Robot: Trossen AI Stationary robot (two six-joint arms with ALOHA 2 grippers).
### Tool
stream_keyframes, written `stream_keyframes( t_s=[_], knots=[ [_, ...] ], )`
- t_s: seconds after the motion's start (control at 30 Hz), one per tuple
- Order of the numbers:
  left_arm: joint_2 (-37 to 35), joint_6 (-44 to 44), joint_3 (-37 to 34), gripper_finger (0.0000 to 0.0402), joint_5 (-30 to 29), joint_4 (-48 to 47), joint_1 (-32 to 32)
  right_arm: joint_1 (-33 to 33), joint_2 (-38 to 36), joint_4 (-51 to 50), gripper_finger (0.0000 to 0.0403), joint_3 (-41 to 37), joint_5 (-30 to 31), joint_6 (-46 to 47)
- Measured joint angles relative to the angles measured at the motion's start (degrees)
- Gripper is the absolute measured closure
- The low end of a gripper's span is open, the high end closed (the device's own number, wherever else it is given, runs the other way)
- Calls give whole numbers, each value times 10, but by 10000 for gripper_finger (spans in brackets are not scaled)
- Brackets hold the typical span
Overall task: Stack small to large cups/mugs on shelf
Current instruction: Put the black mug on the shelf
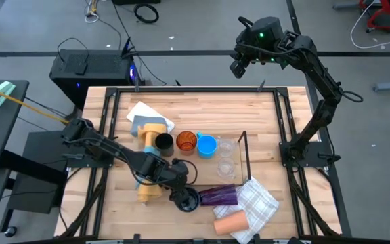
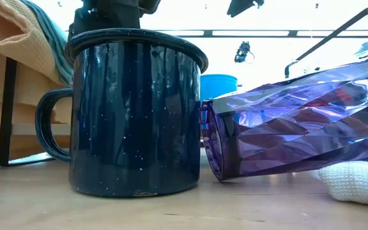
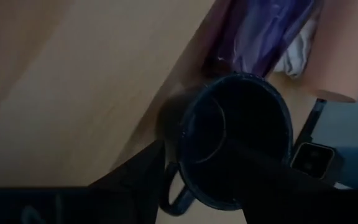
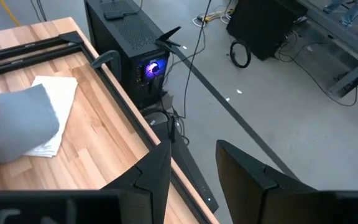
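- Wooden desk (image 1: 263, 115), high view: you have a black cup (image 1: 164, 143), an amber cup (image 1: 186, 142), a blue cup (image 1: 206, 145) and two clear glasses (image 1: 226, 156) lined up by the black rod shelf (image 1: 246, 152). The dark mug (image 1: 187, 199), purple tumbler (image 1: 218, 195) and peach cup (image 1: 230, 222) are not yet in that row, so I judge you roughly halfway. The left gripper (image 1: 179, 192) is over the mug; the right gripper (image 1: 240, 68) waits beyond the desk's far edge.
- Low view: your mug stands upright, touching the tumbler lying on its side. Contents hidden.
- Left wrist view: the mug looks empty; the fingers stand apart around its rim, not clamped.
- Right wrist view: fingers apart, holding nothing.
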Motion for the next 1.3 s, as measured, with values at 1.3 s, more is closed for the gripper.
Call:
stream_keyframes(
  t_s=[1.3],
  knots=[
    [28,-35,-1,238,18,-10,-14,0,0,0,268,0,-9,-2]
  ],
)
